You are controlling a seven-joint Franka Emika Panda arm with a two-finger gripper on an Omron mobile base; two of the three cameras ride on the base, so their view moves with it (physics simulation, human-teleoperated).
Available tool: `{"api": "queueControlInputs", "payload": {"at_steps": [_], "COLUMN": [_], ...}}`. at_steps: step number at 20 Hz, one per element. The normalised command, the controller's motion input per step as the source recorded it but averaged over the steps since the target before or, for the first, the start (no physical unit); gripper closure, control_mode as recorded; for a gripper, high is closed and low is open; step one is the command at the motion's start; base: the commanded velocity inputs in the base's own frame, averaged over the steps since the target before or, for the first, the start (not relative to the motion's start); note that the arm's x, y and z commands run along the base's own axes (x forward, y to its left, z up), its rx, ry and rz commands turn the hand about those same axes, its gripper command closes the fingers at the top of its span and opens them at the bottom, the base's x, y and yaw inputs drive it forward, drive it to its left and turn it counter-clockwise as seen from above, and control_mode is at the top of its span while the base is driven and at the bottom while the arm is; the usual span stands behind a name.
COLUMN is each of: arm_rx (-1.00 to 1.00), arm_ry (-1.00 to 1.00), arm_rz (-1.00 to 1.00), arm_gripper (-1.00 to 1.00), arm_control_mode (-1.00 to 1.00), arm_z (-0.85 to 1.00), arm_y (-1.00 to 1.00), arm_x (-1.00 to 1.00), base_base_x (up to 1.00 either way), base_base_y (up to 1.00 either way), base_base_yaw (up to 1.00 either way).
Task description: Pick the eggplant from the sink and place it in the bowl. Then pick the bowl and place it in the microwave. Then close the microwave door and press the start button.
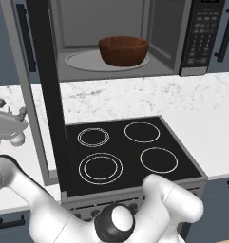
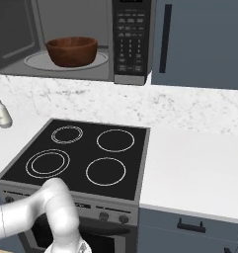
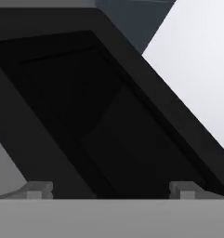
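— White marbled countertop [image 1: 135, 97] runs along the middle of the left base view, black cooktop [image 1: 125, 152] set into it. How far along are they?

— I'd say well along. The bowl [image 1: 123, 50] sits on the turntable inside the microwave [image 1: 116, 38], upper centre. I can't see inside the bowl for the eggplant.

— And the microwave door [image 1: 37, 90]?

— Hanging open at left. Closing it and pressing start remain.

— The end effector [image 3: 111, 189]?

— Spread wide in the hand view, fingertips [image 3: 39, 189] apart at the bottom edge, holding nothing, close against a dark panel. The right base view shows the keypad [image 2: 132, 37] squarely.
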Motion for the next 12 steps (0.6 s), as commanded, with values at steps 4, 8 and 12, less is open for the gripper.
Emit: {"api": "queueControlInputs", "payload": {"at_steps": [4, 8, 12], "arm_rx": [0.27, 0.27, 0.22], "arm_ry": [-0.08, -0.04, -0.01], "arm_rz": [0.0, 0.02, 0.07], "arm_gripper": [-1.0, -1.0, -1.0], "arm_control_mode": [-1.0, -1.0, -1.0], "arm_z": [0.5, 0.56, 0.29], "arm_y": [-0.71, -0.83, -0.82], "arm_x": [-0.83, -0.79, -0.69], "base_base_x": [0.0, 0.0, 0.0], "base_base_y": [0.0, 0.0, 0.0], "base_base_yaw": [0.0, 0.0, 0.0]}}
